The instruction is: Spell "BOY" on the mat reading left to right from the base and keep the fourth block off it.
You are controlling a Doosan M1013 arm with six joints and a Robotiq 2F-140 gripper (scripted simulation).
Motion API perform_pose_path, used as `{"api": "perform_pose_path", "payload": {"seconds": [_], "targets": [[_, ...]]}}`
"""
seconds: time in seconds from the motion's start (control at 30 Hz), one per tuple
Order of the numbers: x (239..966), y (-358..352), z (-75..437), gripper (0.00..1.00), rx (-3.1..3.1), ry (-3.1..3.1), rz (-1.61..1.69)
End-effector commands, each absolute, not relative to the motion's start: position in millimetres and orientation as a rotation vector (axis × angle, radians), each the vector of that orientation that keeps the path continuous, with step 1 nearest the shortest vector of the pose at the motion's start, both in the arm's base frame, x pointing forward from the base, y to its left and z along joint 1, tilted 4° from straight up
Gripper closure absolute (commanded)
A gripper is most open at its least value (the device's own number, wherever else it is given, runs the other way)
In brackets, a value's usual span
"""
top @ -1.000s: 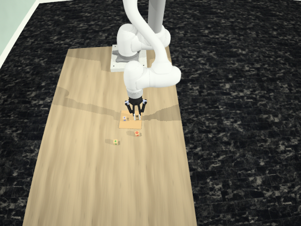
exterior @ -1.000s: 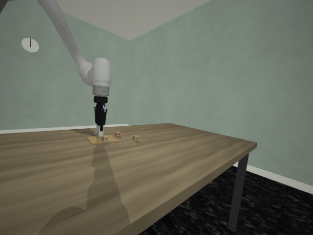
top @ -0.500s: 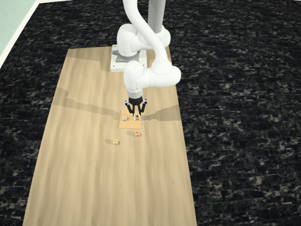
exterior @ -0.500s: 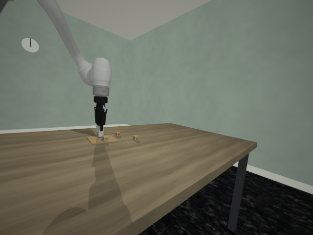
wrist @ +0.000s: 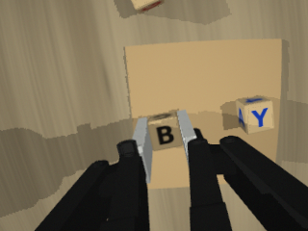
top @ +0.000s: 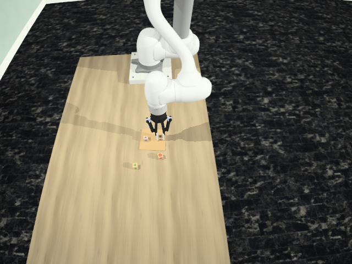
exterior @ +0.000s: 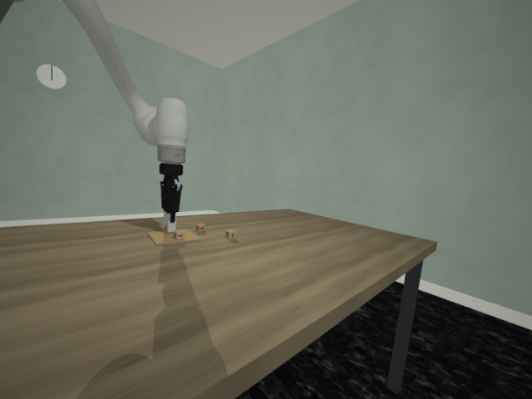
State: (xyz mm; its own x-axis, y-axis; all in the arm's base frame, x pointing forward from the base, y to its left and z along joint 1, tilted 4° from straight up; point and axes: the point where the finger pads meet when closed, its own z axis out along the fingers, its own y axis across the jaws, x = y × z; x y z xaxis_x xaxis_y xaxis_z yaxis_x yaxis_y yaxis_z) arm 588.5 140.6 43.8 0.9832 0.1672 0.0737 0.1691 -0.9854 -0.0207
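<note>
The B block lies flat on the mat, at its left part seen from the base, its B upright in the wrist view. My gripper is low over the mat, its fingers narrowly open on either side of this block, with hardly any gap. The Y block lies on the mat to the right, slightly turned, its Y nearly upright. The red O block lies off the mat, beyond its far edge.
The fourth block, with green marks, lies on the table, off the mat and farther from the base than the O block. The mat lies flat.
</note>
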Motion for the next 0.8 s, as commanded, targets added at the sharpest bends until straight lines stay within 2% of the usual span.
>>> {"api": "perform_pose_path", "payload": {"seconds": [0.0, 0.27, 0.77], "targets": [[585.2, 142.3, 38.9, 0.82, -3.101, -0.27, -0.105], [585.2, 142.3, 38.9, 0.75, -3.101, -0.27, -0.105], [585.0, 142.2, 41.8, 0.75, -3.101, -0.27, -0.105]]}}
